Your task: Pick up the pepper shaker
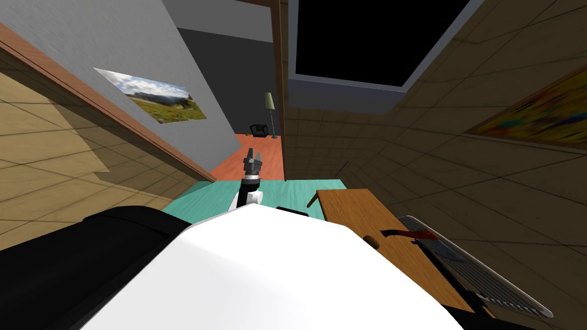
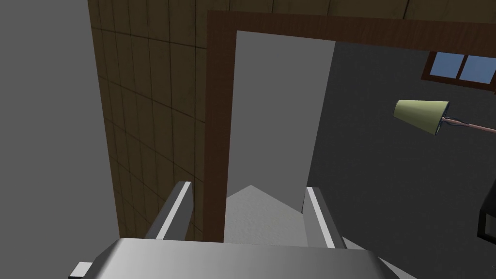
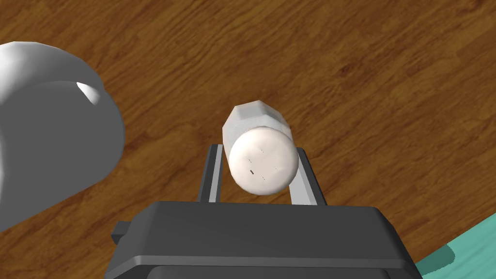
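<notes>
though not yet plainly clear of the wooden surface, already gripped: pepper shaker between the two fingers of the right pincer, set narrow and pressing its sides. held over bare wood of the surface, near the edge bordering the teal floor. grasp judged done; lift judged the part left, or barely begun. cannot tell whether base resting on the surface or hanging just off it, that end hidden behind the shaker's own body. to finish, a straight rise away from the surface, grip kept firm.

white, faceted body under a rounded cap. cap end, with its few small holes, turned back toward the pincer's dark box; base end pointing away, down at the surface. long axis roughly square to the wood, so upright or close to it, and running along the fingers' line rather than across them.

left pincer spread wide, holding nothing, well apart from the surface, off its left side.
</notes>
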Available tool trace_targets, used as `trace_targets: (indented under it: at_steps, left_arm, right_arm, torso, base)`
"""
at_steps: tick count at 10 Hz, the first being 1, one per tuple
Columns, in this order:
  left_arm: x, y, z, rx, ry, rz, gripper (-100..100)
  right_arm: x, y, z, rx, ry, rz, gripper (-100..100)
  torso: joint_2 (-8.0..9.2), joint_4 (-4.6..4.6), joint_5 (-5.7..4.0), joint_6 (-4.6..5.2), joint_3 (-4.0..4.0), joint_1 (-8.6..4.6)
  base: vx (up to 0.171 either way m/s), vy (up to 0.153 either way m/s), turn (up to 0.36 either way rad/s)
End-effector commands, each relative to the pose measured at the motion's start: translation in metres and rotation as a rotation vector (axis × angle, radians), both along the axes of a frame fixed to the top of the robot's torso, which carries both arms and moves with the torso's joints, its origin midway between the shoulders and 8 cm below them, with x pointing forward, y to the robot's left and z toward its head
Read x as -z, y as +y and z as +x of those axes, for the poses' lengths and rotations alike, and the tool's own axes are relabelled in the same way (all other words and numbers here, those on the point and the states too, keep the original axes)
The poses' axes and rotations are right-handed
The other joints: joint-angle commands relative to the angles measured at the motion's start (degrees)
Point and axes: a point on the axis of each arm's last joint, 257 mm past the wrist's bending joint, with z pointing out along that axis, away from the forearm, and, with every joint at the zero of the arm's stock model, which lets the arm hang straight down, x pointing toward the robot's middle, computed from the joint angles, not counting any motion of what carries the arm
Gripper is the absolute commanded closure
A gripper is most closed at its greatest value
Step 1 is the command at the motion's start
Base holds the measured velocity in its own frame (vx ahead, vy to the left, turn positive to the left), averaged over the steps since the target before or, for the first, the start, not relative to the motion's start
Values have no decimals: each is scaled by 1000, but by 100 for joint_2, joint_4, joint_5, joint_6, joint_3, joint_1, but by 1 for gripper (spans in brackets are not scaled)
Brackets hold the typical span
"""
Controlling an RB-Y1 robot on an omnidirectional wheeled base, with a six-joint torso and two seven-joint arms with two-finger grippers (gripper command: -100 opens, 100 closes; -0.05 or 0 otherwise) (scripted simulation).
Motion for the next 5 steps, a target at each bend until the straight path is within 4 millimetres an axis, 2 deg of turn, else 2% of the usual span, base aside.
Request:
trace_targets:
  at_steps: [1, 2, 4, 5]
  left_arm:
    - [0, 0, 0, 0, 0, 0, 0]
    - [0, 0, 0, 0, 0, 0, 0]
    - [0, 0, 0, 0, 0, 0, 0]
    - [0, 0, 0, 0, 0, 0, 0]
  right_arm:
    - [0, 0, 0, 0, 0, 0, 0]
    - [-8, -7, 1, -6, 2, 0, 100]
    - [-17, -13, 3, -11, 4, 0, 100]
    - [-14, -11, 3, -10, 3, -1, 100]
  torso:
    - [0, 0, 0, 0, 0, 0]
    - [0, 0, 0, 0, 0, 0]
    - [-10, -3, 7, 2, -6, 34]
    - [-9, -3, 10, 2, -6, 36]
  base:
    - [0, 0, 0]
    - [27, 54, -57]
    - [22, 84, -52]
    - [7, 33, -9]
